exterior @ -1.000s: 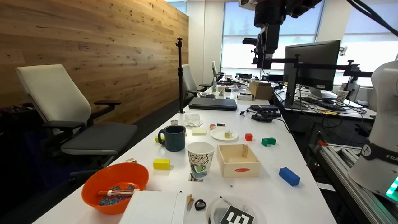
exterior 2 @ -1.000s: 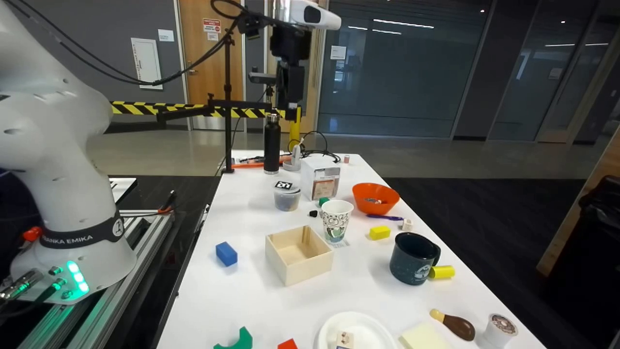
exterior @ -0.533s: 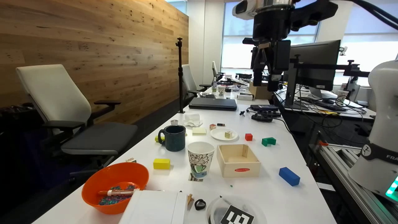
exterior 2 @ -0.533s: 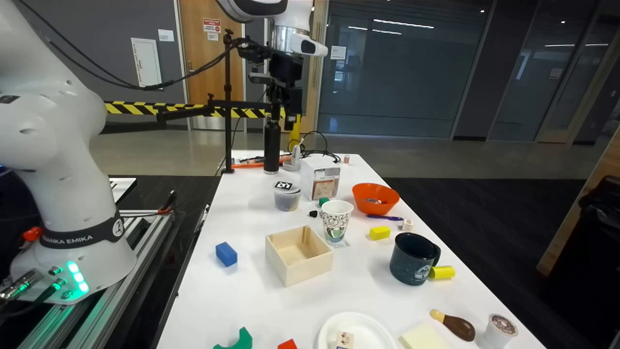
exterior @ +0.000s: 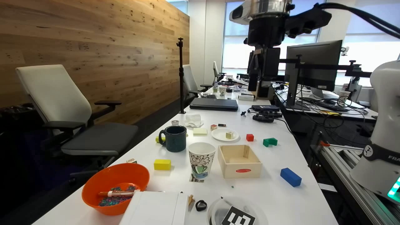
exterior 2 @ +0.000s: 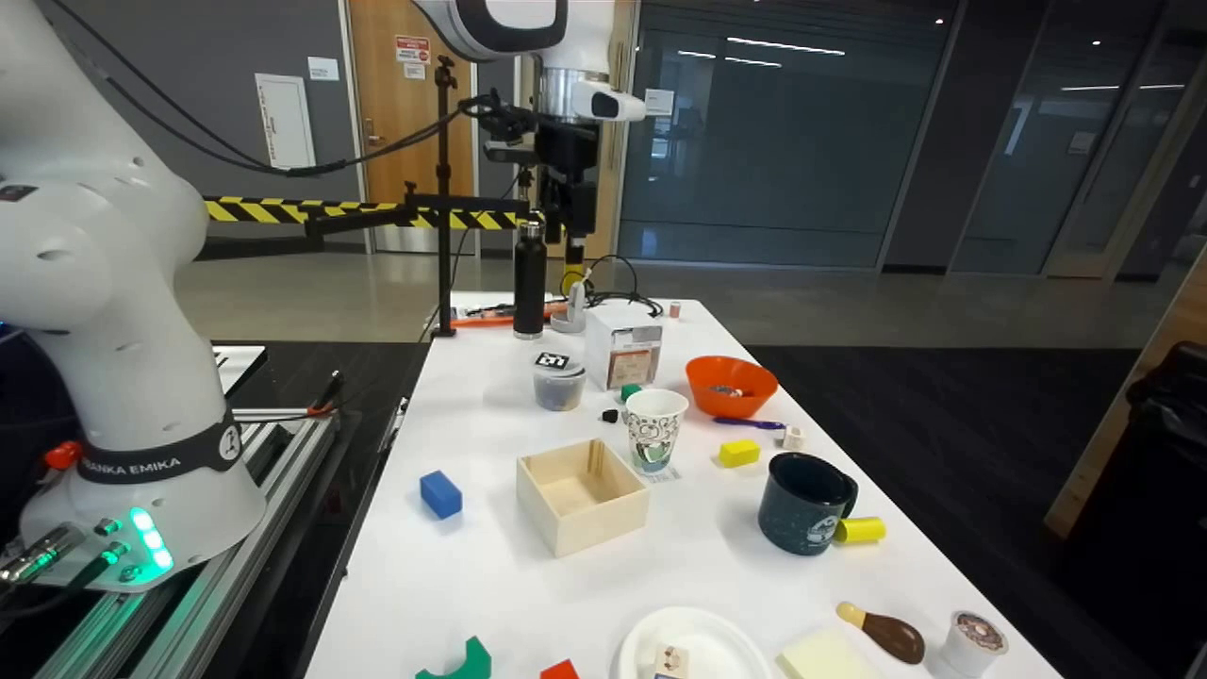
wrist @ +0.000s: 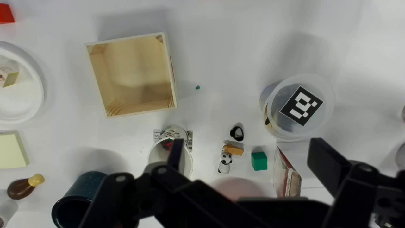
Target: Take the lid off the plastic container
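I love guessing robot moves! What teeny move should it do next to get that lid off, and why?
Probably slide the jaws sideways toward the lid before lowering. They're open, but the wrist view shows the lid isn't centred between them; it sits on the plastic container.

Points the tool [wrist: 248, 153] downward with widely parted fingers [wrist: 327, 167], holds the wrist [exterior 2: 566, 94] upright above it and slants the arm [exterior 2: 118, 302] upward.

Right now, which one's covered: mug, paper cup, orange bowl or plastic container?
The plastic container, topped by a patterned lid; the mug, cup and bowl are open.
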Robot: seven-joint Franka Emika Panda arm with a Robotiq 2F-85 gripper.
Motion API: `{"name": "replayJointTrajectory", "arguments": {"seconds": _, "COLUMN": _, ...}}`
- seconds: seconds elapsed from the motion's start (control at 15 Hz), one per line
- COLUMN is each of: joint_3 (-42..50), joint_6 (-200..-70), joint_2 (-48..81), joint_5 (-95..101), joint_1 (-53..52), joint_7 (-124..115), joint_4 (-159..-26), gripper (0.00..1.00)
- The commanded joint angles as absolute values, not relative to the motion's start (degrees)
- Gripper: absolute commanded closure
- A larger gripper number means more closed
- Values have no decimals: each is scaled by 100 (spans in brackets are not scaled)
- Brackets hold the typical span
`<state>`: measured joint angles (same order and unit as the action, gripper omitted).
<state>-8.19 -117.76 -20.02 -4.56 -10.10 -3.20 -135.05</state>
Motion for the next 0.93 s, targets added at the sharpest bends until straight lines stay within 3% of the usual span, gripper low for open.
{"name": "replayJointTrajectory", "arguments": {"seconds": 0.0, "joint_3": -1001, "joint_6": -12408, "joint_2": -1709, "joint_5": -555, "joint_1": -976, "joint_7": -850, "joint_4": -13602, "gripper": 0}}
{"name": "replayJointTrajectory", "arguments": {"seconds": 0.87, "joint_3": -1542, "joint_6": -13667, "joint_2": 298, "joint_5": -220, "joint_1": -1293, "joint_7": -1599, "joint_4": -13144, "gripper": 0}}
